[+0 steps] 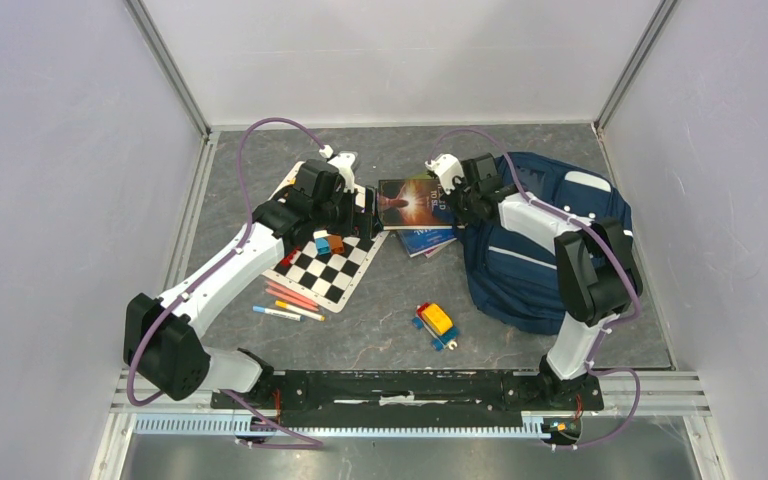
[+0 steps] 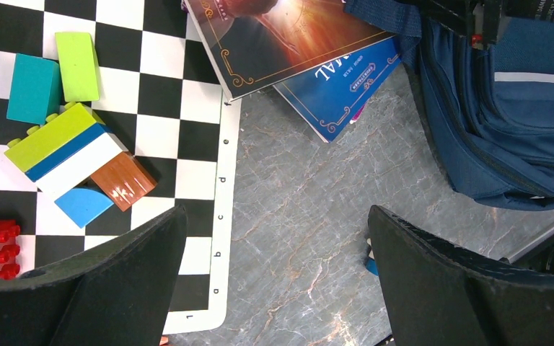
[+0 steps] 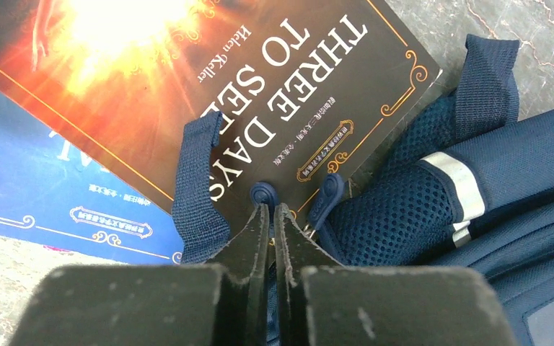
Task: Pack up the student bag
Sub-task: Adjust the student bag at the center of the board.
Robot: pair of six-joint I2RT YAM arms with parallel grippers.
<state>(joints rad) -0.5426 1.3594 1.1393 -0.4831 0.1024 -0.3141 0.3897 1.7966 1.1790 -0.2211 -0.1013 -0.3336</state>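
Note:
The navy student bag (image 1: pixel 545 255) lies at the right of the table, its open top toward two books. My right gripper (image 1: pixel 452 193) is at the bag's top edge. In the right wrist view it (image 3: pixel 270 209) is shut on a navy zip pull (image 3: pixel 263 192) of the bag (image 3: pixel 526 180); a second pull (image 3: pixel 328 196) hangs beside it. A dark book (image 3: pixel 187 79) lies over a blue book (image 3: pixel 36 187), its corner at the bag's mouth. My left gripper (image 2: pixel 275 216) is open and empty above the right edge of the chessboard (image 2: pixel 166 94).
Toy blocks (image 2: pixel 72 155) sit on the chessboard (image 1: pixel 332 265). Coloured pens (image 1: pixel 288 300) lie at its near edge. A small block toy (image 1: pixel 436 323) stands on the table in front. Both books (image 1: pixel 415 205) lie between the arms. Walls enclose the table.

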